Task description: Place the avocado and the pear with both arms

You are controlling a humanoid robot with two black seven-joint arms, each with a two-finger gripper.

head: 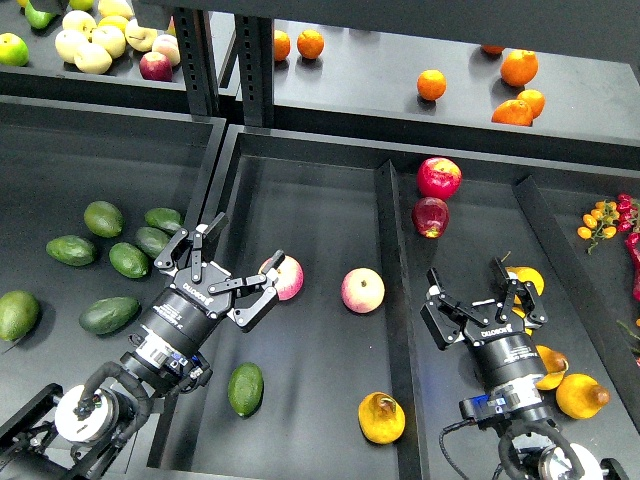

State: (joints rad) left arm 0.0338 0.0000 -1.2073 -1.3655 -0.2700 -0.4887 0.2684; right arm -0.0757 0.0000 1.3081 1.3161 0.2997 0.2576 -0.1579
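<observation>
Avocado [245, 389] and pear [381, 417] already down at lower centre; left gripper [242, 268] and right gripper [481, 286] both spread wide, empty.

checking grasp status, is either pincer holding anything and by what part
Nothing is held. The left pincer and right pincer are both open and empty.

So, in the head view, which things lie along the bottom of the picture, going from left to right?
Left end effector → avocado → pear → right end effector → another orange-yellow pear at the right.
</observation>
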